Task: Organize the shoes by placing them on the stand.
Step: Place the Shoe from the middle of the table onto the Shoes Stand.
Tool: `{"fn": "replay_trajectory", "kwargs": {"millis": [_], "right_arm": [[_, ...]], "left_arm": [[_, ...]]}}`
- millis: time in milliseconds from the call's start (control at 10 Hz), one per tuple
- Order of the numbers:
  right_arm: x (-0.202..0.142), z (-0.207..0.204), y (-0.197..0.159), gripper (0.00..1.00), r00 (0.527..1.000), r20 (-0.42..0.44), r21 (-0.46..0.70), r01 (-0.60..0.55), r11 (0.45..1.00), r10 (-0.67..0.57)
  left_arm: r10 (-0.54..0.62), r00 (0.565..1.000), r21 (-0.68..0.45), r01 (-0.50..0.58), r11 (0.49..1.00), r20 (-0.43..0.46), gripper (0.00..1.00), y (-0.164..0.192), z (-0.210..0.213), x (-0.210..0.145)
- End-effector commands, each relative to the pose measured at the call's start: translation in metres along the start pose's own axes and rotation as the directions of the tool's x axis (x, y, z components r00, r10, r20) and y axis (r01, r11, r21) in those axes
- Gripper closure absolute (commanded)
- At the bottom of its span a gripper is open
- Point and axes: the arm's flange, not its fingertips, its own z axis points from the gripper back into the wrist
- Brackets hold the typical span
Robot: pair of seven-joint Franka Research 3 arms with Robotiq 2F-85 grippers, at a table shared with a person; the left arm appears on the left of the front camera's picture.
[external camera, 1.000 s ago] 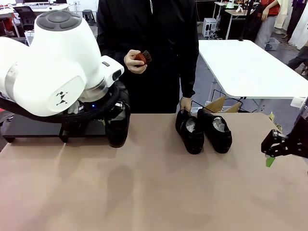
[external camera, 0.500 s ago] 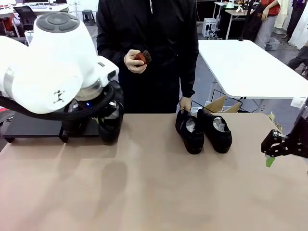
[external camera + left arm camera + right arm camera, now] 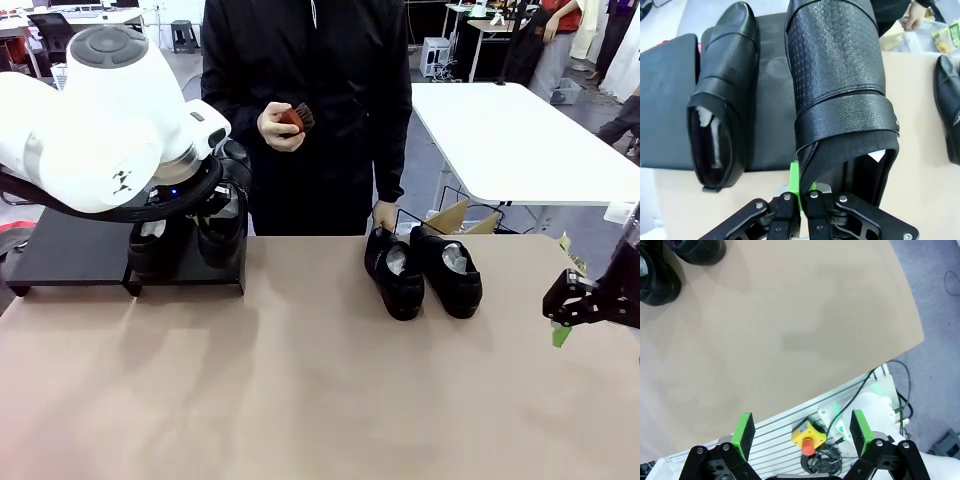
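Shoe (image 3: 840, 85) pinched at the heel rim by left fingers (image 3: 795, 181), over the stand (image 3: 665, 100) beside a placed shoe (image 3: 722, 110). Right fingers (image 3: 745, 432) spread. We judge the leather stiff and slick; two shoes (image 3: 398, 275) on the worktop (image 3: 300, 380) are likewise best gripped at the heel rim.

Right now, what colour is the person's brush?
Reddish-brown; the brush shows best in the front view.

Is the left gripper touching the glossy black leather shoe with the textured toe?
Touching. Left wrist view: the left gripper pinches the textured black shoe by its heel rim.
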Motion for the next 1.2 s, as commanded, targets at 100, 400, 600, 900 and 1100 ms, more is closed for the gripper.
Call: {"fn": "replay_trajectory", "kwargs": {"millis": [100, 400, 600, 900, 1100], "right_arm": [[0.000, 0.000, 0.000, 0.00, 1.000, -0.004, 0.005, -0.009, 1.000, 0.009], [0.000, 0.000, 0.000, 0.00, 1.000, -0.004, 0.005, -0.009, 1.000, 0.009], [0.000, 0.000, 0.000, 0.00, 1.000, -0.004, 0.005, -0.009, 1.000, 0.009], [0.000, 0.000, 0.000, 0.00, 1.000, -0.004, 0.005, -0.009, 1.000, 0.009], [0.000, 0.000, 0.000, 0.00, 1.000, -0.004, 0.005, -0.009, 1.000, 0.009]], "left_arm": [[0.010, 1.000, 0.009, -0.011, 1.000, 0.013, 1.00, 0.006, -0.017, 0.015], [0.024, 1.000, 0.004, -0.024, 1.000, -0.003, 1.00, 0.012, -0.031, 0.017], [0.027, 1.000, 0.006, -0.027, 1.000, -0.014, 1.00, 0.015, -0.045, 0.019], [0.038, 0.999, 0.008, -0.038, 0.999, -0.007, 1.00, 0.018, -0.057, 0.019], [0.049, 0.999, 0.018, -0.049, 0.999, -0.006, 1.00, 0.019, -0.061, 0.018]]}}
